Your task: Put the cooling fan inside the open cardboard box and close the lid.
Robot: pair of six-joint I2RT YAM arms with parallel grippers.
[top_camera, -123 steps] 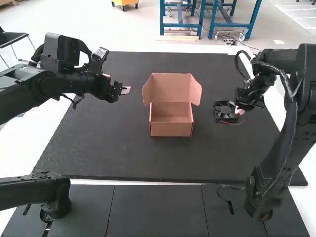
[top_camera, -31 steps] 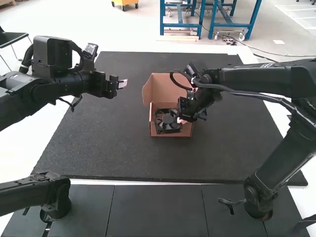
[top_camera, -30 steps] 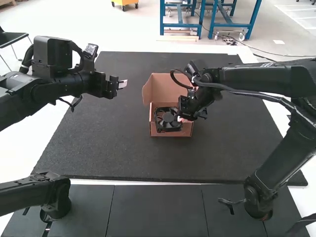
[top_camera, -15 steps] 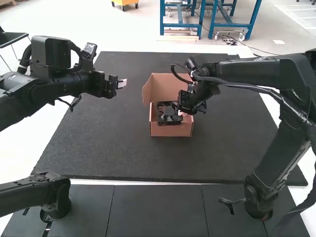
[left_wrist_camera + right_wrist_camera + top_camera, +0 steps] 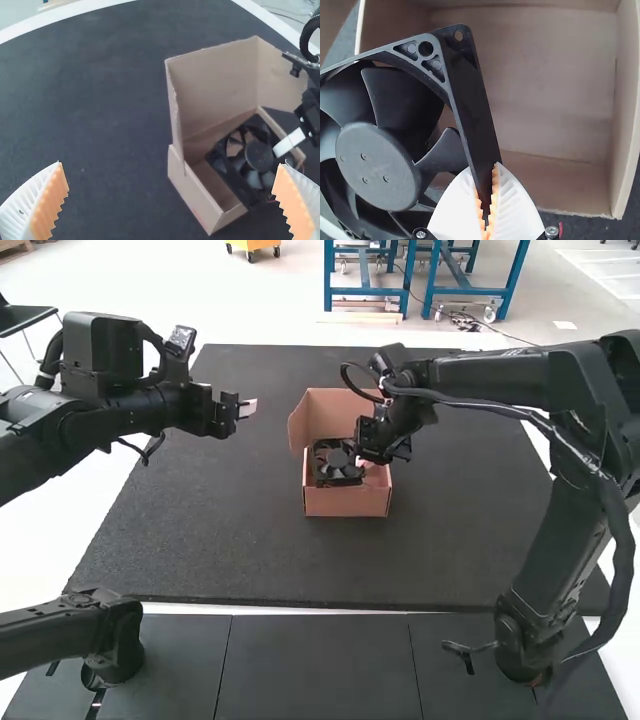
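The black cooling fan (image 5: 336,461) hangs tilted inside the open cardboard box (image 5: 345,497) at the mat's middle, its lid flap (image 5: 345,416) standing upright behind. My right gripper (image 5: 376,447) is shut on the fan's frame edge (image 5: 475,125), reaching over the box from the right. The fan (image 5: 252,162) and the box (image 5: 200,200) also appear in the left wrist view. My left gripper (image 5: 244,412) hovers open to the left of the box, nothing between its fingers (image 5: 45,200).
A black mat (image 5: 200,530) covers the table, with bare room in front of and beside the box. The white table edge (image 5: 40,530) borders the mat at left.
My right gripper carried the fan from the mat on the right to the box. The left arm barely moved.
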